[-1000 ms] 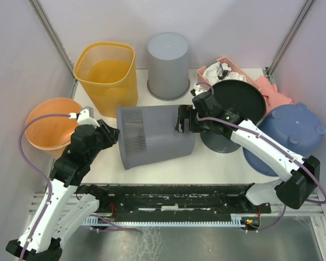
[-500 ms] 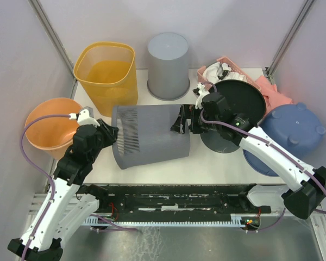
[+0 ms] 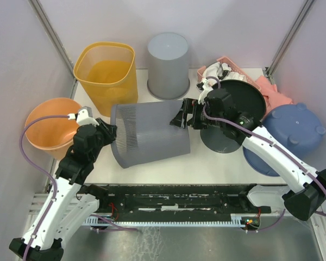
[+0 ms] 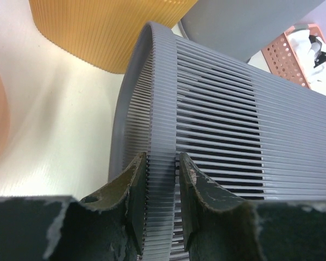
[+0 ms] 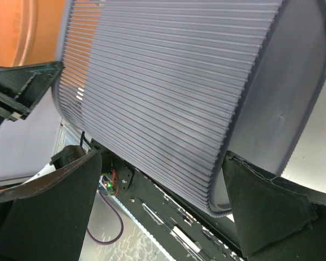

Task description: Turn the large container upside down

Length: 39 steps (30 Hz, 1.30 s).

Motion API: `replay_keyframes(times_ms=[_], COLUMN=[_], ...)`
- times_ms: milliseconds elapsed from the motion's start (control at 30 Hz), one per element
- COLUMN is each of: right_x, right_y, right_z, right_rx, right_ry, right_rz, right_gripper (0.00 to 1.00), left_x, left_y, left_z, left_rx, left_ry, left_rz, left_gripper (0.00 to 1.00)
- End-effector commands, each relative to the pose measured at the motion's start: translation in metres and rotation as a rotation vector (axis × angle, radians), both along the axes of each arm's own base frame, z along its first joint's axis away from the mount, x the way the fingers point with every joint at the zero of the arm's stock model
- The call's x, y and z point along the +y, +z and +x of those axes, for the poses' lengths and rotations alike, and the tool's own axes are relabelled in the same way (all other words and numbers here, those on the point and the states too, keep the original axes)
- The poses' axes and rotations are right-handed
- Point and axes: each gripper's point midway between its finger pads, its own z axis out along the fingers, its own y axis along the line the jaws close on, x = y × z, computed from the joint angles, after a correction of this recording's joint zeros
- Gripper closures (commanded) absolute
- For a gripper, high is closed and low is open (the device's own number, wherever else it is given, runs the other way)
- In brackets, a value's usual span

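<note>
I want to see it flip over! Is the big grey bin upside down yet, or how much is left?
Not yet, about halfway. Done: the grey slatted bin is tipped onto its side. In hand: the left gripper pinches its rim, and the right gripper has its wide jaws around the bottom end. Left: swing the bottom up so the rim sits flat on the table.

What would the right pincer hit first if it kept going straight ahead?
Almost surely the large container, lying on its side; its bottom end sits just ahead of the open right pincer.
</note>
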Motion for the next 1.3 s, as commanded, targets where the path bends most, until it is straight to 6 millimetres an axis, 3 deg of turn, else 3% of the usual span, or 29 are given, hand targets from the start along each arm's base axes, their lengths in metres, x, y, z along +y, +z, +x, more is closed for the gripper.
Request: replay_keyframes(times_ms=[0, 200, 667, 933, 1133, 1267], right_x=[0.033, 0.040, 0.063, 0.082, 0.071, 0.035], right_y=[0.131, 0.137, 0.146, 0.128, 0.119, 0.119], right_z=[-0.032, -0.035, -0.049, -0.045, -0.042, -0.045], right_rx=[-0.238, -0.235, -0.256, -0.219, -0.261, -0.364], right_ry=[0.213, 0.252, 0.351, 0.389, 0.385, 0.366], right_rz=[0.328, 0.346, 0.356, 0.330, 0.202, 0.018], right_gripper=[0.01, 0.01, 0.01, 0.01, 0.01, 0.01], left_x=[-0.032, -0.041, -0.049, -0.049, -0.046, -0.049], left_y=[-0.053, -0.059, -0.079, -0.079, -0.057, -0.019], left_z=[-0.018, -0.016, -0.008, -0.007, -0.008, -0.009], left_rx=[0.188, 0.195, 0.247, 0.251, 0.206, 0.134], left_ry=[-0.173, -0.203, -0.227, -0.223, -0.207, -0.225], left_rz=[-0.014, -0.043, -0.033, -0.036, -0.053, -0.080], left_gripper=[0.66, 0.62, 0.41, 0.36, 0.35, 0.33])
